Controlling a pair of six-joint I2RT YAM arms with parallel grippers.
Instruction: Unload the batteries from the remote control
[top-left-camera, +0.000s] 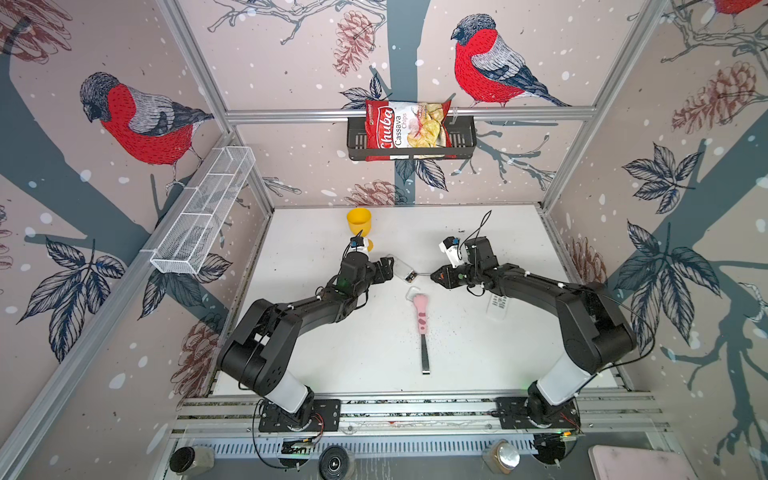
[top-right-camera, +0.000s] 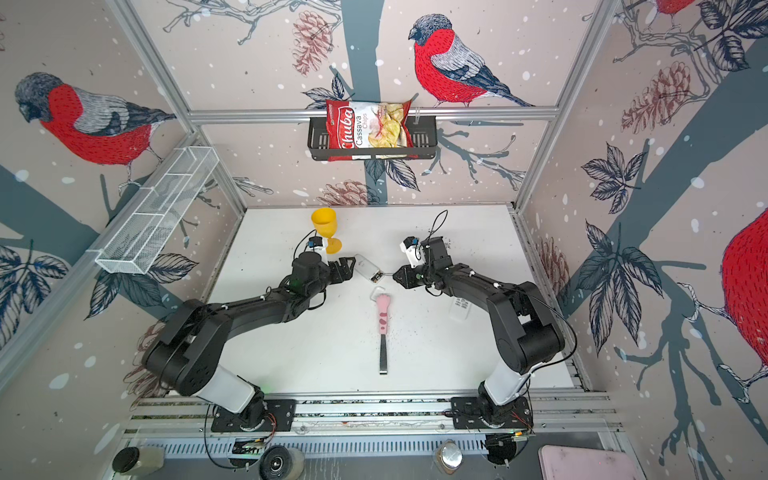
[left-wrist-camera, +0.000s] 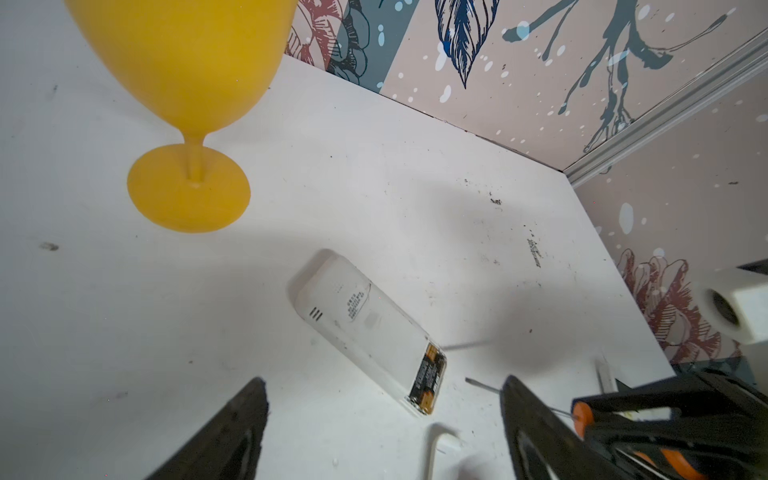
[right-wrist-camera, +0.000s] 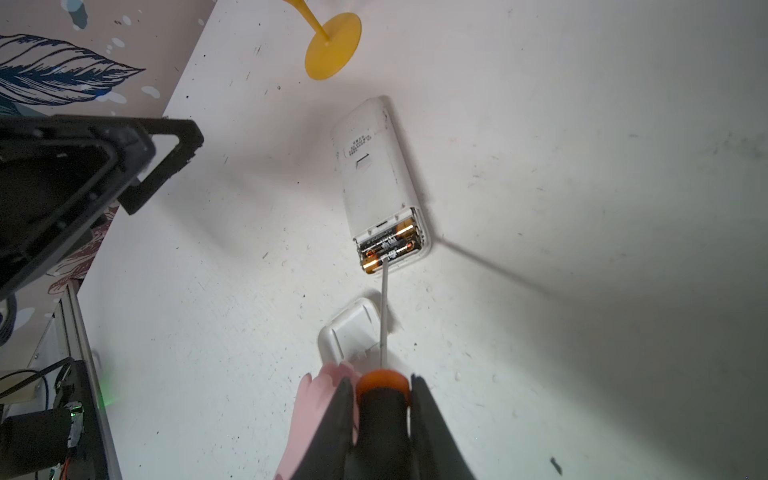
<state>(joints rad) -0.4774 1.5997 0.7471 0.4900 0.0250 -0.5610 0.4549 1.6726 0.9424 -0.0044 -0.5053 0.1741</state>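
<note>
Batteries (right-wrist-camera: 388, 245): seated in the open bay at the remote control (right-wrist-camera: 374, 174) end; long axes laid crosswise to the screwdriver (right-wrist-camera: 384, 307) shaft; tip set at the nearer cell | right gripper (right-wrist-camera: 381, 384): clamped on the handle; nearer | left gripper (left-wrist-camera: 382, 384): spread wide; nothing held

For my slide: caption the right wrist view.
Right gripper clamps a screwdriver, its tip at the batteries in the opened remote control.

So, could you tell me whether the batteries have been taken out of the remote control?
No, both batteries lie in the open compartment of the remote control.
</note>
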